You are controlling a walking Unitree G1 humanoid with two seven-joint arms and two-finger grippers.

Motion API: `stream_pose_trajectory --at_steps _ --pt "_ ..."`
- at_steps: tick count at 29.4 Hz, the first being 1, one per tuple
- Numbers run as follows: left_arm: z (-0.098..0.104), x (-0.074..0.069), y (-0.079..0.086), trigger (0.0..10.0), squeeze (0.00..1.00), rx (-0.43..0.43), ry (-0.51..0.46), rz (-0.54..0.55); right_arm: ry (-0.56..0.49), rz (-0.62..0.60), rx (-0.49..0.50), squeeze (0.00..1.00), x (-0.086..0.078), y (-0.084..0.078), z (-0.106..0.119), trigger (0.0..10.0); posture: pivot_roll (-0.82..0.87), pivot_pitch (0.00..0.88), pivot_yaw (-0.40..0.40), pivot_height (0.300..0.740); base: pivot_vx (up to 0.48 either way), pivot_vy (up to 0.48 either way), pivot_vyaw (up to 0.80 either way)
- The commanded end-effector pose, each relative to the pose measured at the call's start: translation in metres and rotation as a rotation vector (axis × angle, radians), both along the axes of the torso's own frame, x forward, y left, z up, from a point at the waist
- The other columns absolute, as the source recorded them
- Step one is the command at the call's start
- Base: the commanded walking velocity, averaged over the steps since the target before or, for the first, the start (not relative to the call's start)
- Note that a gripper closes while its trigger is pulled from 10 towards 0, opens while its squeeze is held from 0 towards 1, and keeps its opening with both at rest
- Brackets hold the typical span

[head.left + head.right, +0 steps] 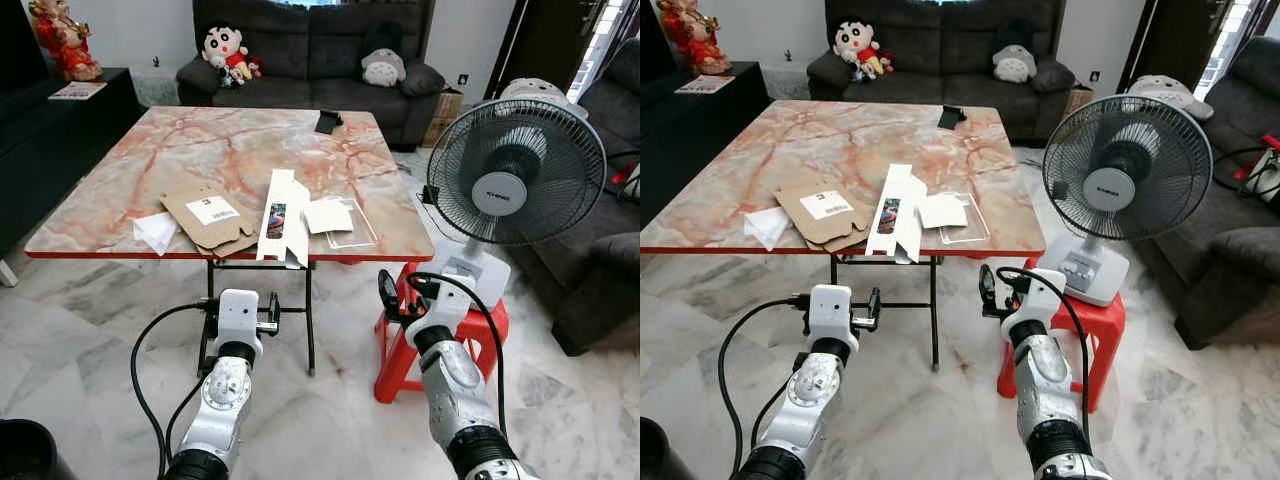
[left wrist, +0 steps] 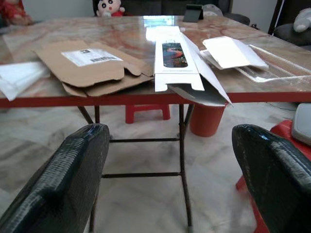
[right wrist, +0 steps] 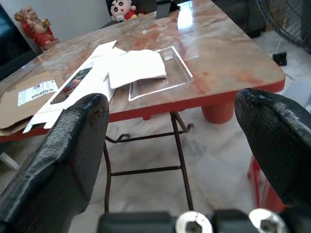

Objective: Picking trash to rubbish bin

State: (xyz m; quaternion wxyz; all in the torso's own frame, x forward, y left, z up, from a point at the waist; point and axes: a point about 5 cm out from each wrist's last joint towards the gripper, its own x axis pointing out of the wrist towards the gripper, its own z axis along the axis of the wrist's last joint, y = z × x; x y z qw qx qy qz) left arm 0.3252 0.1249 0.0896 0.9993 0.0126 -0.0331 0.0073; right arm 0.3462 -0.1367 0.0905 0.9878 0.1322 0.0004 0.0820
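On the front edge of the marble table [image 1: 200,140] lie a flattened brown cardboard box [image 1: 205,218], a long white carton [image 1: 280,215] overhanging the edge, a white sheet [image 1: 328,215] on a clear plastic tray [image 1: 352,232], and a crumpled white wrapper [image 1: 155,232]. A black bin [image 1: 25,450] stands on the floor at my lower left. My left gripper [image 2: 170,132] is open, slightly above and short of the table edge, facing the carton. My right gripper [image 3: 172,99] is also open at about the same height, facing the tray corner.
A table fan [image 1: 515,170] stands on a red plastic stool [image 1: 400,350] close by my right arm. The table's folding metal legs [image 2: 182,160] are straight ahead. A small black object [image 1: 328,122] lies at the table's far side; a dark sofa [image 1: 310,60] is behind.
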Motion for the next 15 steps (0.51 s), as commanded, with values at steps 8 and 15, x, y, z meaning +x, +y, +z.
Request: stream_pose_trajectory --at_steps 8,15 --pt "0.0095 0.0032 0.0007 10.0 0.00 -0.020 -0.027 0.010 -0.018 -0.008 0.012 0.00 0.0039 -0.0013 0.0076 10.0 -0.03 0.027 -0.069 0.740 0.472 0.000 0.35" --pt "0.0124 0.0038 0.0038 10.0 0.00 -0.021 -0.034 0.014 -0.008 -0.006 0.011 0.00 0.0039 0.0000 0.0062 10.0 -0.03 0.012 -0.068 0.740 0.480 0.000 0.00"
